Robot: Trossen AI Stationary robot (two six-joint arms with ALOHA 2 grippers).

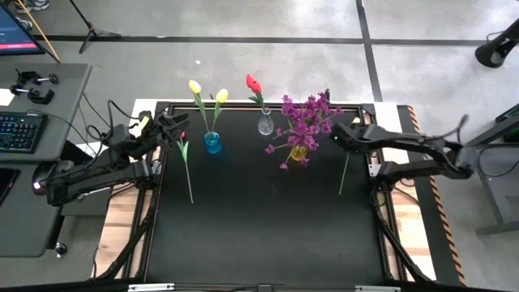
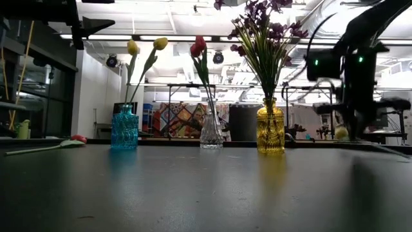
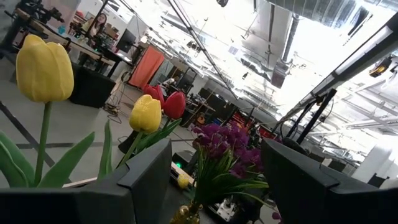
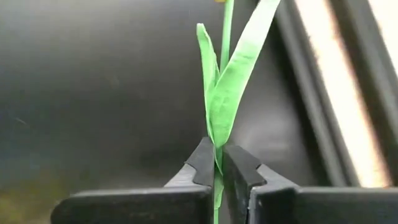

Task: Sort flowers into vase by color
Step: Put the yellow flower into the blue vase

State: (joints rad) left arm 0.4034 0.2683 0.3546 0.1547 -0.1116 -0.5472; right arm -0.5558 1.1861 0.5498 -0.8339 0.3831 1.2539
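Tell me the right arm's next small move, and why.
Probably lift straight up. The right gripper has its jaws shut on the stem of the yellow tulip, which lies on the table by its right edge. Raising it frees the stem before carrying it toward the blue vase with the other yellow tulips.

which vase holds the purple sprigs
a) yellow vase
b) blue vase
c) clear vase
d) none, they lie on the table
a: in the low view the purple sprigs rise out of the yellow vase, while the blue vase holds yellow tulips and the clear vase a red one.
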